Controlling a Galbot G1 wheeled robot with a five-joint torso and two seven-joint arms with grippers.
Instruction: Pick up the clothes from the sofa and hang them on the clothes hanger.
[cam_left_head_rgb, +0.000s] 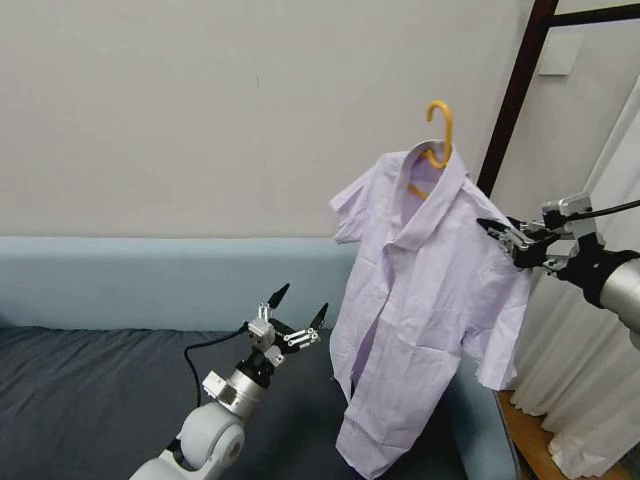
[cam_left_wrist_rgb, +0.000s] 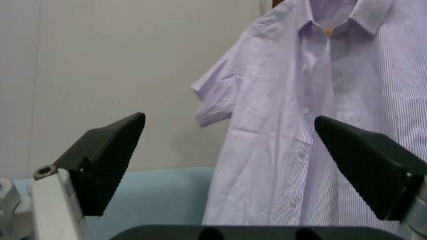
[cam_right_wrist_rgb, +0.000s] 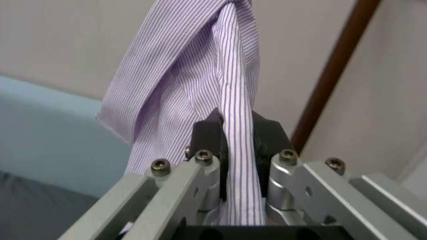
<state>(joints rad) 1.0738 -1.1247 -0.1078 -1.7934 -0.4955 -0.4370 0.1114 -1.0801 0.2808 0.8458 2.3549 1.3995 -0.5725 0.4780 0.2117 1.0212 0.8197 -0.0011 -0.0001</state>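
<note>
- Lilac striped shirt (cam_left_head_rgb: 420, 300) hangs on an orange hanger (cam_left_head_rgb: 438, 135), held aloft before the wall, above the right end of the sofa (cam_left_head_rgb: 100, 400).
- What the hanger's hook bears on: cannot tell.
- My right gripper (cam_left_head_rgb: 492, 229): jaws clamped on a fold of the shirt near its shoulder.
- My left gripper (cam_left_head_rgb: 302, 303): jaws wide, nothing held, low over the seat, near the shirt's lower front, not touching.

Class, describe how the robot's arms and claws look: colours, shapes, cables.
Left arm and right arm are rounded silver-grey tubes. The left claw has two pointed black fingers on metal linkages, a black cable looping behind. The right claw matches, with bolted silver bars.
</note>
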